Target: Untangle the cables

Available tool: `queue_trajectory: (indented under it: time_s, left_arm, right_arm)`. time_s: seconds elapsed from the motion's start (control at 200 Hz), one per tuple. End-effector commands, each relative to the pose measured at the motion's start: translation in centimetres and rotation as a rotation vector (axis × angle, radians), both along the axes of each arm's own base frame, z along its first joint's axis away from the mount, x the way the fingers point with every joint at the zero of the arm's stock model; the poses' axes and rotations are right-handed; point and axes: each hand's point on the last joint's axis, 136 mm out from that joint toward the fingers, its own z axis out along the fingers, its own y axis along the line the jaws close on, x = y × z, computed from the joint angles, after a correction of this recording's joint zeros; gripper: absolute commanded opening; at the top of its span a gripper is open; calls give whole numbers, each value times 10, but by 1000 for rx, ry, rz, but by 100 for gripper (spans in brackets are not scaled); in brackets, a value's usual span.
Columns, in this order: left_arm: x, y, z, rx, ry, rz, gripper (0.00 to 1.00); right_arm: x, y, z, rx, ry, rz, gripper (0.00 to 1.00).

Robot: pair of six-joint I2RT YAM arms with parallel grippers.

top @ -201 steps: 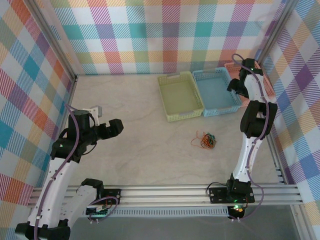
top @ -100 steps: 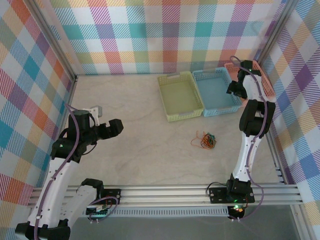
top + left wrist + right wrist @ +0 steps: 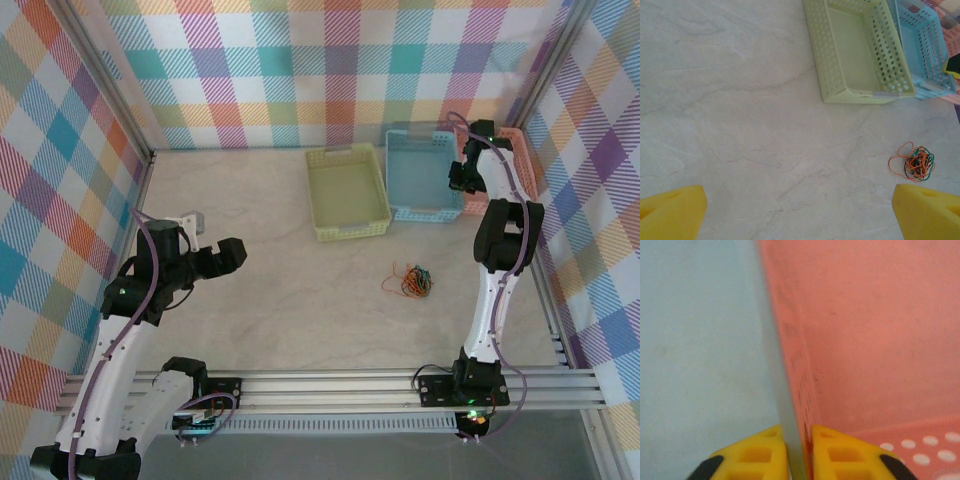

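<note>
Cables (image 3: 914, 162) lie right of centre, a light, floppy tangle; I'd pick a loose orange loop. My left gripper (image 3: 800, 215) is spread wide, my right gripper (image 3: 799, 452) pinching basket walls (image 3: 790, 390).

Plaid cloth walls (image 3: 300, 70) in teal, orange, purple and yellow close me in on three sides, held up by aluminium posts (image 3: 100, 73). Below me the table (image 3: 280, 260) is a pale marbled cream with faint grey veins. Aluminium rails (image 3: 330, 388) cross its near edge. The light is soft and even, with little shadow.
</note>
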Motion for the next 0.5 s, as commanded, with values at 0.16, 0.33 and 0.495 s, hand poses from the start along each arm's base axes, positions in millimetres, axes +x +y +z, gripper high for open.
queue_trajectory:
  time_s: [0.16, 0.33, 0.495]
  left_arm:
    - [-4, -1, -5, 8, 11, -17, 95]
    - [-5, -1, -6, 8, 14, -16, 95]
    - [-5, 0, -6, 9, 14, -16, 95]
  right_arm:
    - [-3, 29, -4, 26, 30, 82, 7]
    - [-3, 51, 7, 34, -4, 161, 1]
    - [-13, 72, 9, 38, -12, 259, 0]
